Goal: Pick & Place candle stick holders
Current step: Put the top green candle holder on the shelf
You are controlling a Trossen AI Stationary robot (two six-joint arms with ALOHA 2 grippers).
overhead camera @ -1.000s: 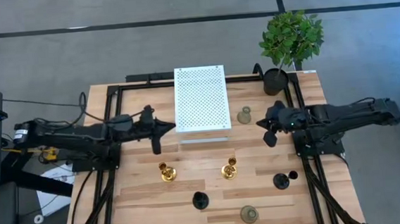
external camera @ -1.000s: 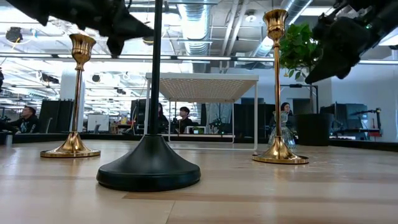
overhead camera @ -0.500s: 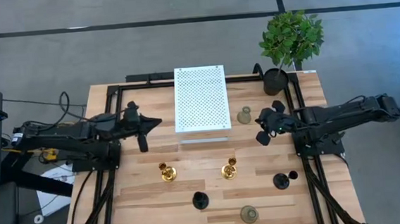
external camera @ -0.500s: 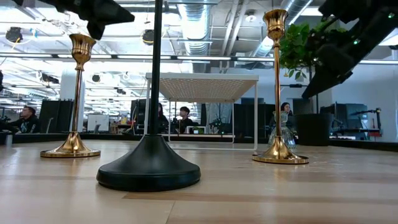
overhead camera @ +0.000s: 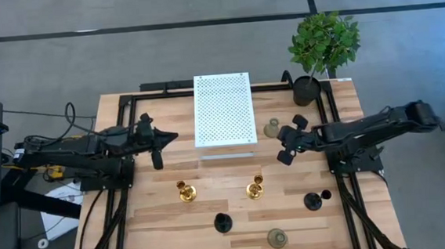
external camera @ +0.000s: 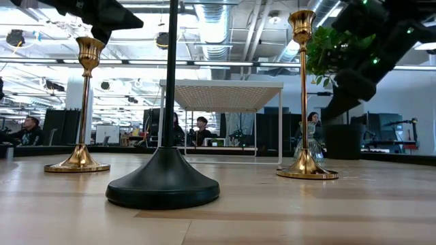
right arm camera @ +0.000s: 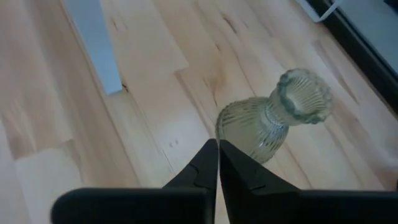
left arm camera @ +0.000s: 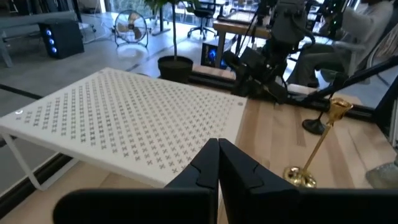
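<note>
Table (overhead camera: 159, 223) of pale wooden planks, edged by a dark frame. White perforated stand (overhead camera: 223, 109) at the far middle, raised on thin legs. Potted plant (overhead camera: 321, 51) at the far right corner.

Left arm over the left side of the table, its claw (overhead camera: 157, 154) beside the stand's left edge, fingers pressed together, holding nothing. Right arm reaching in from the right, its claw (overhead camera: 282, 156) just in front of the far grey-green holder, fingers likewise pressed together and empty; the right wrist view shows that ribbed holder (right arm camera: 283, 118) directly past the fingertips.

Candle stick holders, six, all upright on the table:
- gold pair (overhead camera: 186, 191) and (overhead camera: 254, 189), side by side mid-table in front of the stand;
- black one (overhead camera: 223, 222) nearer the front, between the gold pair;
- black one (overhead camera: 313, 201) toward the right edge;
- grey-green one (overhead camera: 277, 237) at the front edge;
- grey-green one (overhead camera: 272, 127) just right of the stand.
</note>
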